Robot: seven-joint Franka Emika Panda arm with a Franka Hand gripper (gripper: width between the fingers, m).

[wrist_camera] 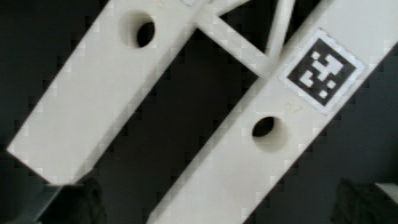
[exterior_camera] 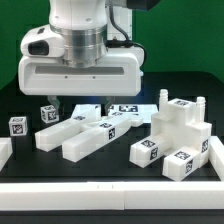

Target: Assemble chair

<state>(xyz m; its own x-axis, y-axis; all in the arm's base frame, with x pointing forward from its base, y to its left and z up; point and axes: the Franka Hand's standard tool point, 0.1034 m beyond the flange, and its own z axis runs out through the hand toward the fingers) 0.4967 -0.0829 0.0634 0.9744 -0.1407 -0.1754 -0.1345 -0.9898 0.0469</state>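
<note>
Jaws are spread wide with nothing in them, and the gripper (exterior_camera: 78, 103) hangs right over the chair's X-braced panel (exterior_camera: 85, 132), which lies flat mid-scene. Going outward, two small tagged blocks (exterior_camera: 17, 125) sit at the panel's 9 o'clock and a chunky set of joined parts (exterior_camera: 185, 125) at its 3 o'clock. Far as I can tell nothing's joined to the panel yet, so I'd say the panel and the nuts are left to fit.

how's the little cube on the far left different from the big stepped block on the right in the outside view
The cube is far smaller than the block. The cube is a plain box, while the block is chunky and stepped. The cube stands clear of other parts at the exterior view's left, while the block at the right has two legs joined to it. Both are white, tagged, and rest on the table.
</note>
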